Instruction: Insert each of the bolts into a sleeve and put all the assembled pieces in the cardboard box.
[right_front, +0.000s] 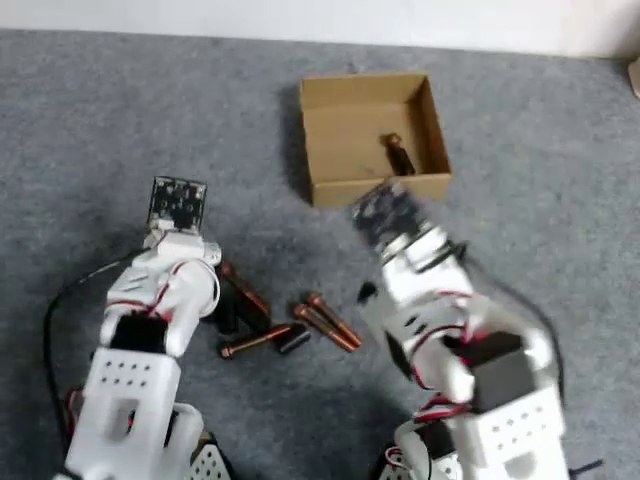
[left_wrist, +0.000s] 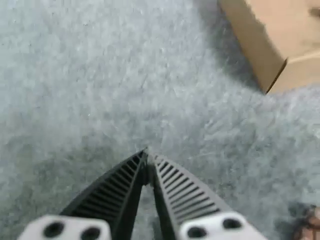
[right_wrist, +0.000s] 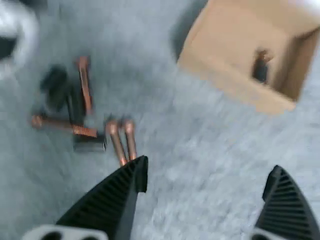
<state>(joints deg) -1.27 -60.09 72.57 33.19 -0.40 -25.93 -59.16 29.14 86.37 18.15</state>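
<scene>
left gripper (left_wrist: 148, 156) together | right gripper (right_wrist: 209, 167) apart | bolts (right_front: 322, 324), sleeves (right_front: 293, 341) between arms | cardboard box (right_front: 380, 188) holds one piece (right_front: 398, 153)

No words, numbers, labels or signs can be read anywhere. The small dark circuit board (right_front: 178, 203) on the left arm's wrist carries pale specks too small to make out. The second dark circuit board (right_front: 386, 210), on the right arm's wrist, is blurred. The brown cardboard box (right_front: 350, 140), close to the right arm, shows plain walls.
</scene>
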